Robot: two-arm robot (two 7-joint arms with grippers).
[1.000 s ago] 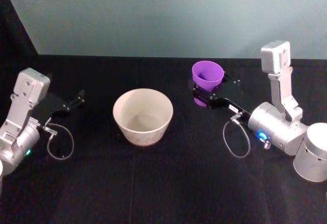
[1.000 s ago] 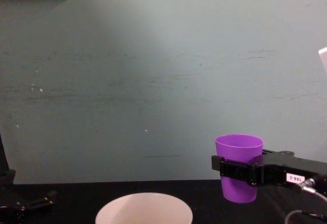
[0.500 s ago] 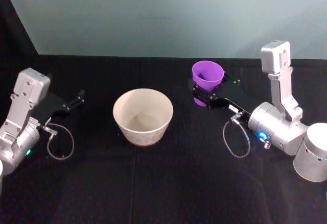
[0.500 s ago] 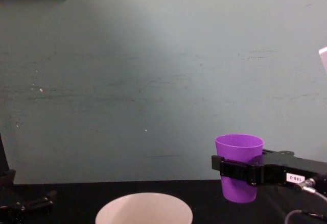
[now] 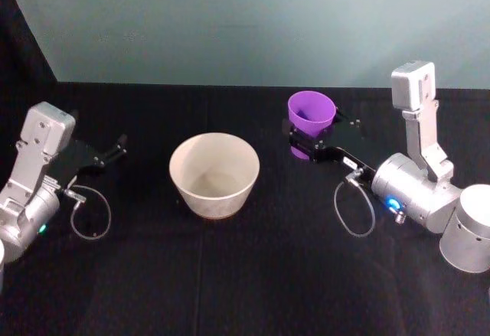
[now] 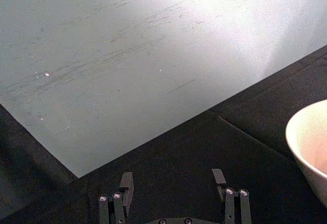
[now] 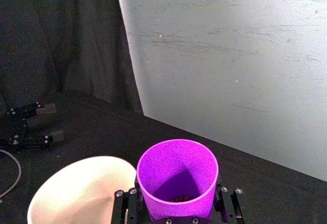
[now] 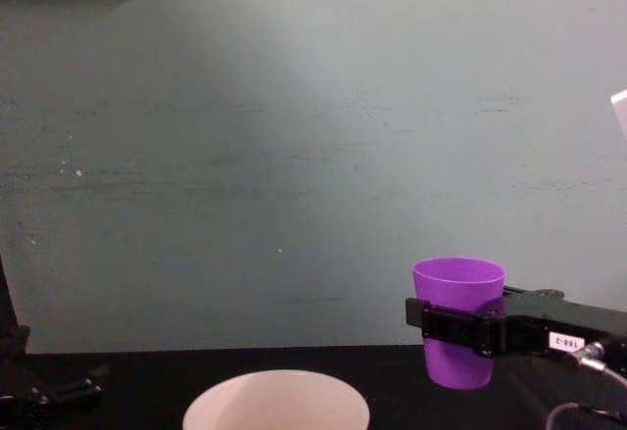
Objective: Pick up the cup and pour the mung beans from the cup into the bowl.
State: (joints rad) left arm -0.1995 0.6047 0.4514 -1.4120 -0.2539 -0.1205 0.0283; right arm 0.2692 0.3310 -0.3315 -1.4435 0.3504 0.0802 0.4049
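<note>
The black bench (image 5: 230, 275) carries the bowl (image 5: 214, 174) near its middle, upright and, as far as you can see, with nothing in it. Your right end effector (image 5: 308, 143) has its fingers closed around the lower wall of the cup (image 5: 311, 112). The cup stands upright, to the right of the bowl and a little farther back, with a clear gap between them. The left end effector (image 5: 113, 149) sits off to the left with its fingers spread and nothing in them, well apart from the bowl; leave it there.

The step in hand looks like the carry. Bring the cup leftward and level until its lip stands over the bowl's mouth, past the near rim rather than above it. Only then roll the wrist toward the bowl, and do it slowly. Keep the lip low over the opening without touching the rim.

The cup is smooth and tapered, so it may slide in the grip as it tips. The right wrist view shows a few mung beans (image 7: 179, 199) at the very bottom. They will probably come out late and all at once, so hold the tilt until they do.
</note>
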